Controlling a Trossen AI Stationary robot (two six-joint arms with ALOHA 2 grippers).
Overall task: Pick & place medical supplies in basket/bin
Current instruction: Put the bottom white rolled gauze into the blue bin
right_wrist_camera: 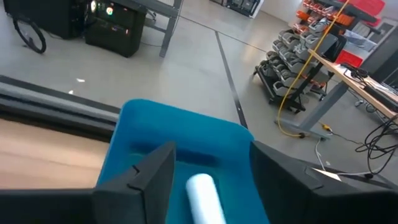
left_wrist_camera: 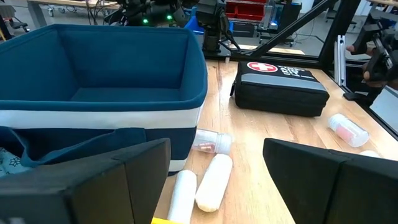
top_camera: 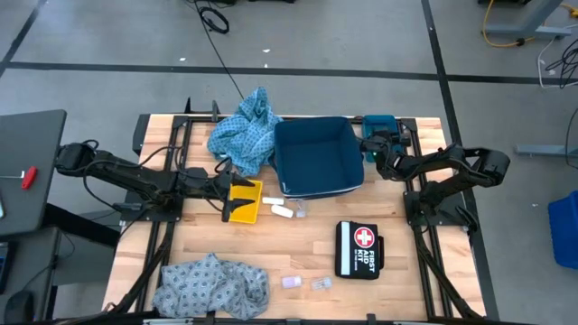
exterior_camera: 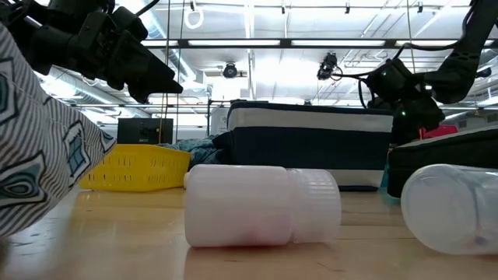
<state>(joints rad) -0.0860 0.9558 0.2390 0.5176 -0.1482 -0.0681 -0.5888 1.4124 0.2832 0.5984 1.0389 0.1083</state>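
My right gripper (right_wrist_camera: 211, 158) stands open over a small teal bin (right_wrist_camera: 180, 134) at the table's far right (top_camera: 379, 125). A white roll (right_wrist_camera: 208, 196) lies between its spread fingers, over the bin's floor. My left gripper (top_camera: 223, 188) waits open by the yellow bin (top_camera: 244, 200). Two more white rolls (left_wrist_camera: 214, 180) lie on the wood beside the big blue basket (top_camera: 318, 155). One light-blue patterned cloth (top_camera: 246, 134) drapes at the basket's far left corner. Another cloth (top_camera: 212, 287) lies bunched at the near left edge. Small bottles rest near the front.
A black first aid kit (top_camera: 358, 249) lies near right of centre. A clear vial (left_wrist_camera: 211, 143) sits by the basket's near wall, and another (left_wrist_camera: 347, 129) lies nearer the front, left of the kit. Black frame rails run along both table sides. Bare wood shows in the middle front.
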